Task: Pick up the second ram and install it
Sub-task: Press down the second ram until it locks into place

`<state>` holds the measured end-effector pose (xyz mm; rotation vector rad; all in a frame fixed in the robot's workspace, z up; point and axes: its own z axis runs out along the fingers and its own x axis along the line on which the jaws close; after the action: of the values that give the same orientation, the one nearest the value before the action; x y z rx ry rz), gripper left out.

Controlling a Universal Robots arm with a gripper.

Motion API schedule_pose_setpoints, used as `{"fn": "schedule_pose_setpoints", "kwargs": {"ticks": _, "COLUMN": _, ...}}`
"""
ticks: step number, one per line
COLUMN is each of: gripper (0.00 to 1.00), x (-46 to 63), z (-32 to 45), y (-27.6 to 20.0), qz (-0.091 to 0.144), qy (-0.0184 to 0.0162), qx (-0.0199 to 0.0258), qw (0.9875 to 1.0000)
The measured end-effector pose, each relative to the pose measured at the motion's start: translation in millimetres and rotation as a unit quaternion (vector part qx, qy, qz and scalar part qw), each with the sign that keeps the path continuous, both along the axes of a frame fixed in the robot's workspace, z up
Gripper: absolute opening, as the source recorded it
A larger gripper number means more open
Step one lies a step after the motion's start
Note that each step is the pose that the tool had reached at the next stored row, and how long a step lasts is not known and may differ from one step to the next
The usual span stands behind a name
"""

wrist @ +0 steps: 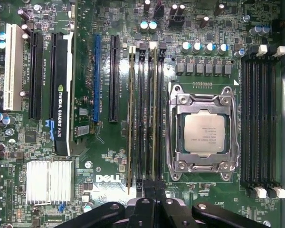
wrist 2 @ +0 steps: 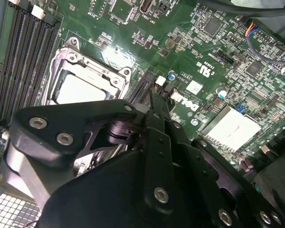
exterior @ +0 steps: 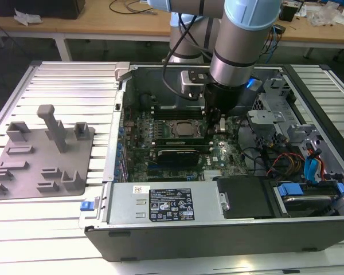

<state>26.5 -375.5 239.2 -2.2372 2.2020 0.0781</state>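
The open computer case (exterior: 229, 229) lies on the bench (exterior: 57, 86), the arm reaching down over its motherboard (wrist: 109, 161). The claw (wrist: 154, 190), fingers pinched together, presses on the second ram (wrist: 153, 118), which stands in a slot beside the processor socket (wrist: 203, 130).

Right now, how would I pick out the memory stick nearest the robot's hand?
Find the square silver processor socket on the green motherboard. Two thin green sticks stand on edge in the long black slots beside it. The second ram is the one closer to the socket, in line with the hand; the other stick stands nearer the black card.
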Motion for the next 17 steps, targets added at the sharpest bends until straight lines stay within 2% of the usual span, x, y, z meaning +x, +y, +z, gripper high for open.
{"fn": "schedule_pose_setpoints", "kwargs": {"ticks": 7, "gripper": 0.08, "x": 0.0, "z": -9.6, "y": 1.8, "qz": 0.000, "qy": 0.0000, "qx": -0.0006, "qw": 1.0000}}
{"fn": "schedule_pose_setpoints", "kwargs": {"ticks": 12, "gripper": 0.08, "x": 0.0, "z": -10.3, "y": 1.9, "qz": 0.000, "qy": 0.0000, "qx": 0.0000, "qw": 1.0000}}
{"fn": "schedule_pose_setpoints", "kwargs": {"ticks": 14, "gripper": 0.08, "x": 0.0, "z": -8.1, "y": 2.2, "qz": 0.000, "qy": -0.0002, "qx": 0.0010, "qw": 1.0000}}
{"fn": "schedule_pose_setpoints", "kwargs": {"ticks": 15, "gripper": 0.08, "x": 0.0, "z": -5.0, "y": 2.0, "qz": 0.000, "qy": -0.0001, "qx": 0.0000, "qw": 1.0000}}
{"fn": "schedule_pose_setpoints", "kwargs": {"ticks": 16, "gripper": 0.08, "x": 0.0, "z": 4.3, "y": 1.9, "qz": 0.000, "qy": 0.0000, "qx": -0.0004, "qw": 1.0000}}
{"fn": "schedule_pose_setpoints", "kwargs": {"ticks": 17, "gripper": 0.08, "x": 0.0, "z": 9.1, "y": 1.9, "qz": 0.000, "qy": 0.0000, "qx": -0.0004, "qw": 1.0000}}
